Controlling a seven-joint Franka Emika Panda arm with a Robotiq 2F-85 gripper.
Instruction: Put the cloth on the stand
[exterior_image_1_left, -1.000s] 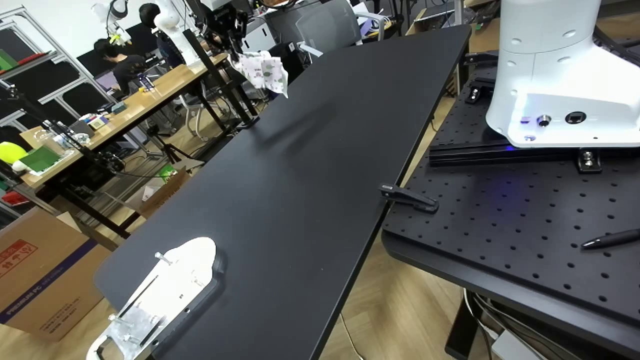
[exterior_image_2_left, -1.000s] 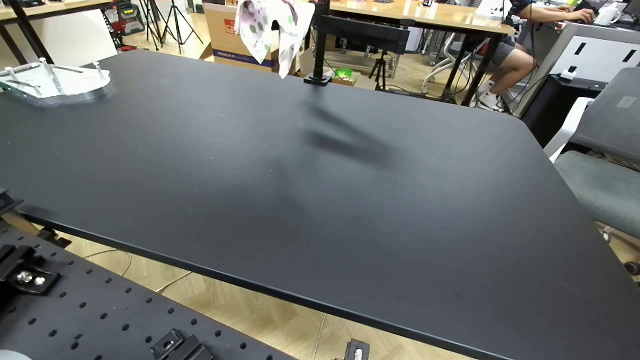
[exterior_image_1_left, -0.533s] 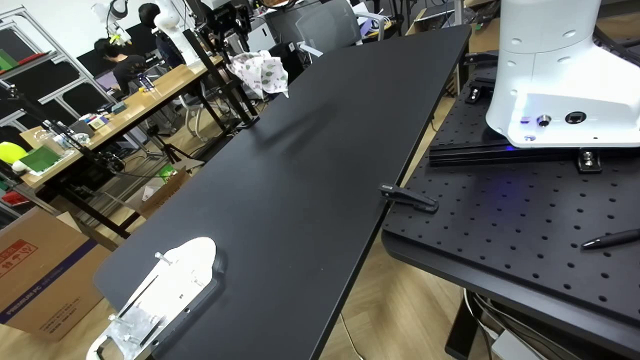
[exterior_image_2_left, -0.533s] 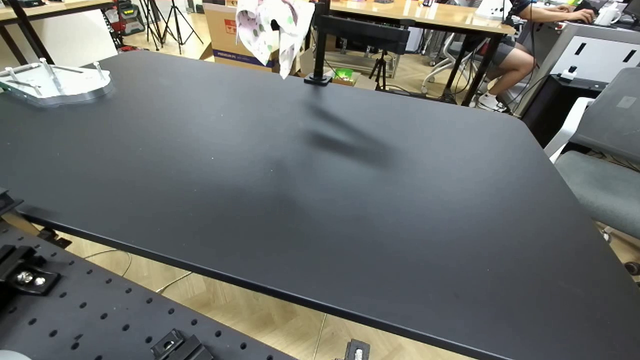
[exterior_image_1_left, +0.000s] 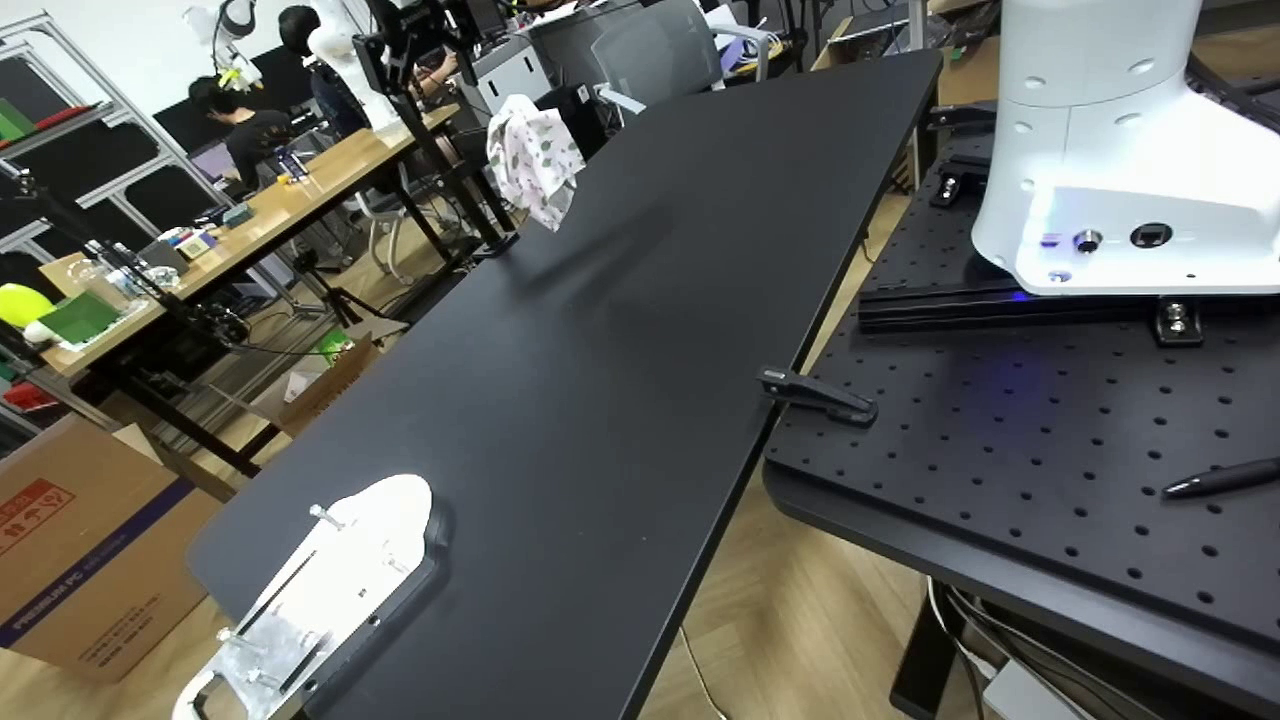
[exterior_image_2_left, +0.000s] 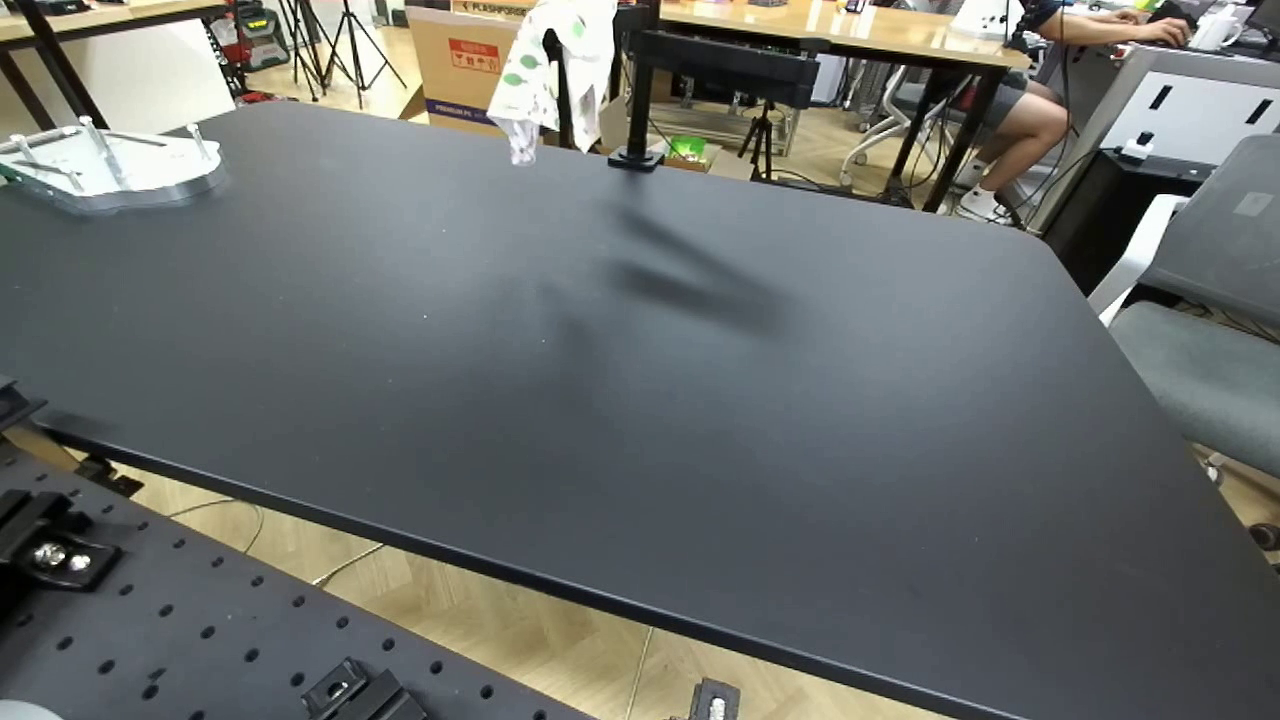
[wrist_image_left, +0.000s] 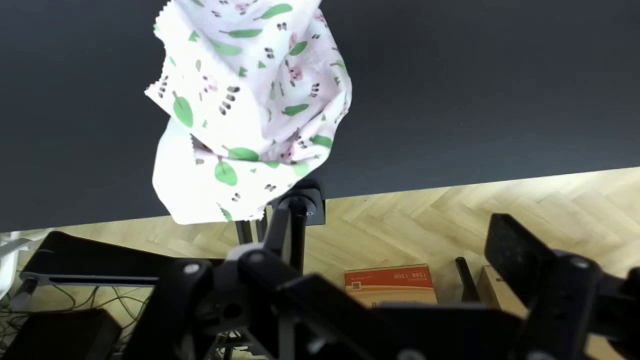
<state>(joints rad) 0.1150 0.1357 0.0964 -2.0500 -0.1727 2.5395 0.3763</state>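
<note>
The cloth (wrist_image_left: 255, 100), white with green leaf prints, hangs in loose folds at the table's far edge. It shows in both exterior views, draped beside the stand (exterior_image_2_left: 643, 100), a black post clamped to the edge with a dark horizontal arm. What bears the cloth's upper part is hidden or cut off. In the wrist view, the stand's post (wrist_image_left: 297, 235) rises close to one finger. My gripper (wrist_image_left: 391, 237) is open, its fingers wide apart with only floor and a box seen between them. The cloth's lower edge comes near the left finger (wrist_image_left: 278, 230); whether they touch I cannot tell.
A white board with upright pegs (exterior_image_1_left: 340, 570) lies at one end of the black table (exterior_image_1_left: 600, 400). Beyond the table stand a cardboard box (exterior_image_1_left: 90, 550) and a grey chair (exterior_image_2_left: 1200, 290). The robot's white base (exterior_image_1_left: 1110, 180) sits on a perforated plate (exterior_image_1_left: 1000, 430).
My gripper has opened and drawn away from the cloth. The cloth has shifted and hangs in a different, narrower fold, lower in an exterior view. The stand and table have not moved.
</note>
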